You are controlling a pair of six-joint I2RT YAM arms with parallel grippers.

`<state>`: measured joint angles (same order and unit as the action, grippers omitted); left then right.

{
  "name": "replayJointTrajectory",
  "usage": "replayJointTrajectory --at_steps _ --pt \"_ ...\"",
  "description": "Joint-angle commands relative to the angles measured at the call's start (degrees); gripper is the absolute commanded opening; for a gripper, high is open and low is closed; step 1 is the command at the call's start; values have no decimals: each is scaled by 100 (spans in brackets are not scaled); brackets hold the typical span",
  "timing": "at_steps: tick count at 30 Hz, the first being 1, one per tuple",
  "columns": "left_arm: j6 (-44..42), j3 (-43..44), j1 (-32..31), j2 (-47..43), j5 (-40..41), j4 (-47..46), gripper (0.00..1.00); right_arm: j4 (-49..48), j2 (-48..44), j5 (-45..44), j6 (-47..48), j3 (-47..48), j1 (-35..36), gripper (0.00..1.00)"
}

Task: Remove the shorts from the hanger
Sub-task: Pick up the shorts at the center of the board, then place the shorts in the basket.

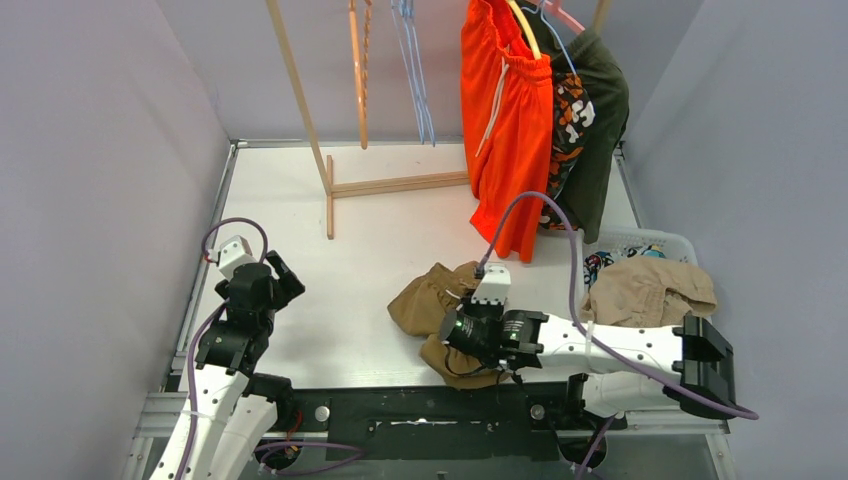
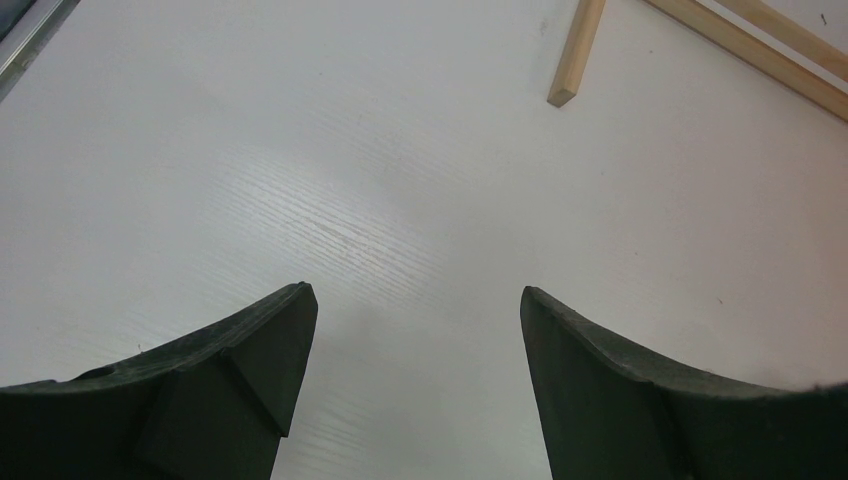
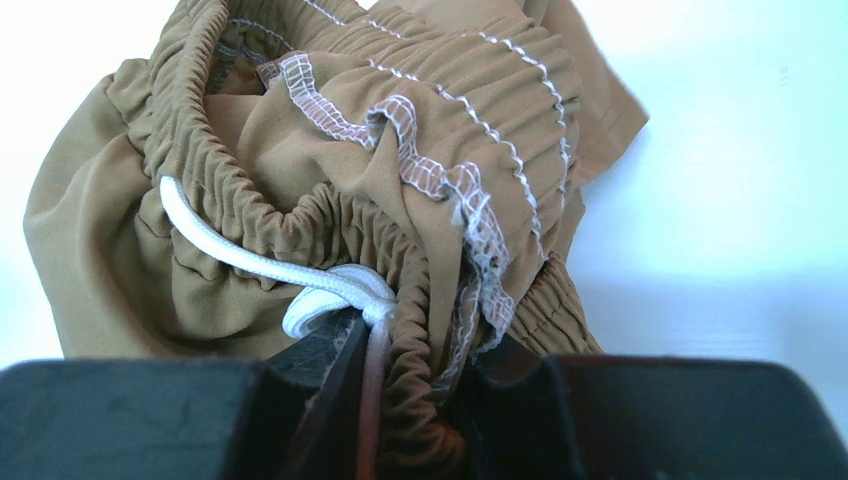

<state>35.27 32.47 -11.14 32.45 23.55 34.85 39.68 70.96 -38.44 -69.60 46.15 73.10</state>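
Note:
Brown shorts with a white drawstring lie crumpled on the table in front of the right arm. My right gripper is shut on their gathered waistband, with the cord running between the jaws; in the top view the right gripper sits low over the pile. Bright orange-red shorts hang on a hanger at the back right. Behind them hang camouflage shorts and dark green shorts. My left gripper stands open over bare table at the left.
A wooden rack stands at the back, with bare blue hangers and an orange one. Its base bars show in the left wrist view. A white basket at the right holds beige shorts.

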Motion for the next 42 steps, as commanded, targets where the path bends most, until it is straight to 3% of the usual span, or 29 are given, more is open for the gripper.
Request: replayJointTrajectory --at_steps 1,11,15,19,20,27,34,37,42 --pt "-99 122 24 -30 -41 -339 74 495 -563 -1093 -32 374 -72 0" --pt "-99 128 24 -19 -61 -339 74 1367 -1721 -2190 -153 874 -110 0" --pt "-99 122 25 -19 -57 -343 74 2259 -1899 -2333 -1196 801 -116 0" --pt "-107 128 24 -8 -64 -349 74 3999 -1731 -2503 -2964 944 -136 0" --pt "-108 124 24 2 -69 -355 74 4199 -1674 -2621 -2924 1049 -154 0" --pt "-108 124 25 8 -70 -349 74 4066 -1626 -2949 -1299 1772 -1574 0" --pt "-116 120 26 26 -79 -360 74 3029 -1613 -2864 1230 2291 -3145 0" --pt "-116 123 25 33 -80 -360 74 1597 -1746 -1992 2945 2095 -4204 0" --pt "-86 120 26 -8 -44 -331 74 413 -1949 -194 4065 1786 -5817 0"
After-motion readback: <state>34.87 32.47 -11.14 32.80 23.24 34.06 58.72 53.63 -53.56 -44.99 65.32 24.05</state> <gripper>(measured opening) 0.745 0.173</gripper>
